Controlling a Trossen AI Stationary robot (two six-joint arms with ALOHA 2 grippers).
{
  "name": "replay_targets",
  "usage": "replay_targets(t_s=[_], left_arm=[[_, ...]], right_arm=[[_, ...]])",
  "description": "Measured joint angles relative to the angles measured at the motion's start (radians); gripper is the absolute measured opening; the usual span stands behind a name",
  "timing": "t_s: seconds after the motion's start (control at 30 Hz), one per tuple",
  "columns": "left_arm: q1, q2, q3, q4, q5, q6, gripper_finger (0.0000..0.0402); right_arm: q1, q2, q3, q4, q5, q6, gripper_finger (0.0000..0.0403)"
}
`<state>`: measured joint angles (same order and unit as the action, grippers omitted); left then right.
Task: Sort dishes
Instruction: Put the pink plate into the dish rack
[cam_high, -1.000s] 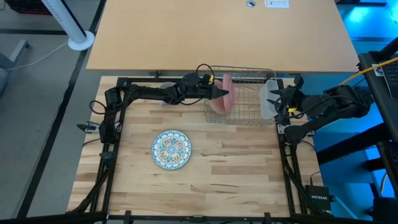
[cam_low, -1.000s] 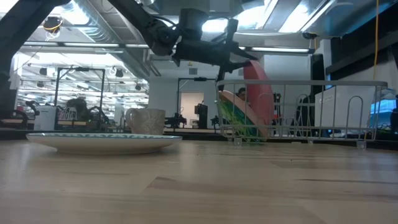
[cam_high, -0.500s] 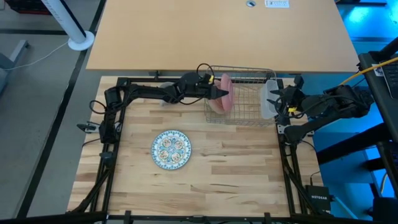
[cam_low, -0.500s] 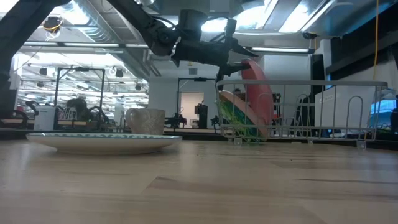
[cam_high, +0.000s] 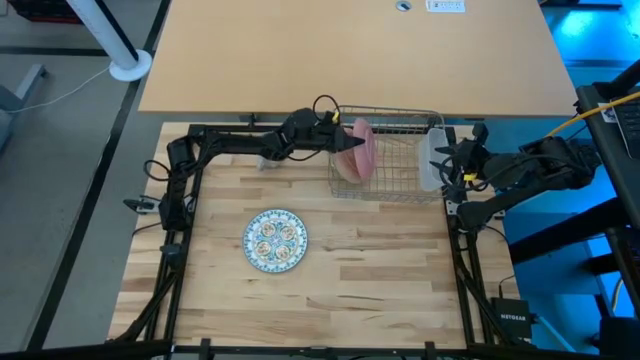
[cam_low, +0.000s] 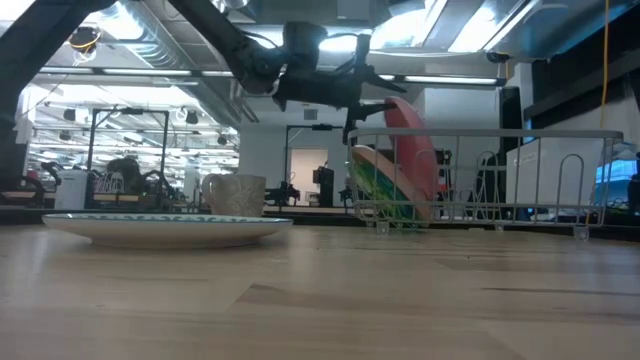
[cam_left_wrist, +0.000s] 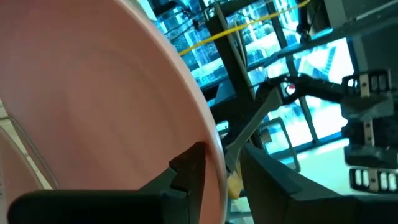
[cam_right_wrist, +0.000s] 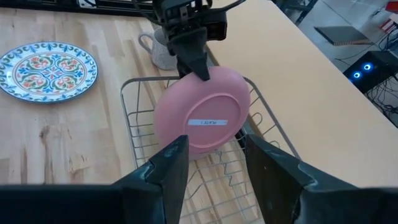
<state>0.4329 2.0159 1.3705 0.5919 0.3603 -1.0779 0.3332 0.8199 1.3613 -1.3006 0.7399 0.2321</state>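
Note:
The pink plate (cam_high: 366, 150) stands on edge in the wire rack (cam_high: 400, 172), tilted, its underside toward the right wrist view (cam_right_wrist: 202, 115). The green plate (cam_low: 378, 185) leans in the rack beside it. My left gripper (cam_high: 352, 145) is opening at the pink plate's top rim. The white patterned plate (cam_high: 275, 240) lies flat on the table. The grey cup (cam_right_wrist: 158, 50) stands upright left of the rack, behind my left arm. My right gripper (cam_high: 447, 165) waits open and empty at the rack's right end. My left gripper is loosening from the pink plate's upper rim (cam_left_wrist: 208, 134), one finger (cam_left_wrist: 186, 168) on the plate's inner face and the other behind the rim. The fingers come nearly level from the table's left. The plate's lower edge (cam_right_wrist: 186, 149) rests in the rack and the plate leans tilted.
A translucent plastic tub (cam_high: 431, 160) stands against the rack's right end, next to my right gripper. The rack's wire walls (cam_right_wrist: 137, 124) rise around the plates. Bare wood lies around the patterned plate (cam_right_wrist: 46, 68) and toward the table's near edge.
My left gripper has drawn back a little toward the table's left and far edge, still on the pink plate's rim. The plate's top has followed it and tipped slightly, while its lower edge has stayed in the rack.

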Motion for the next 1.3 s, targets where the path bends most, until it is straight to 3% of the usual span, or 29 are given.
replay_targets(t_s=[0.1,0.43,0.77,0.97,1.3], left_arm=[[0.012,0.000,0.000,0.003,0.014,-0.058,0.0094],[0.062,0.006,-0.004,-0.070,0.197,-0.415,0.0094],[0.108,0.001,-0.002,-0.008,0.238,-0.602,0.0093],[0.121,0.001,-0.002,-0.072,0.238,-0.629,0.0078],[0.123,0.001,-0.002,-0.081,0.054,-0.539,0.0063]], right_arm=[[0.000,0.000,0.000,-0.013,0.000,0.000,0.0163],[0.000,0.000,0.000,-0.015,-0.054,0.008,0.0163],[0.000,0.000,0.000,-0.020,-0.080,0.008,0.0163],[0.000,0.000,0.000,-0.020,-0.080,0.008,0.0163],[0.000,0.000,0.000,-0.018,-0.079,0.007,0.0163]])
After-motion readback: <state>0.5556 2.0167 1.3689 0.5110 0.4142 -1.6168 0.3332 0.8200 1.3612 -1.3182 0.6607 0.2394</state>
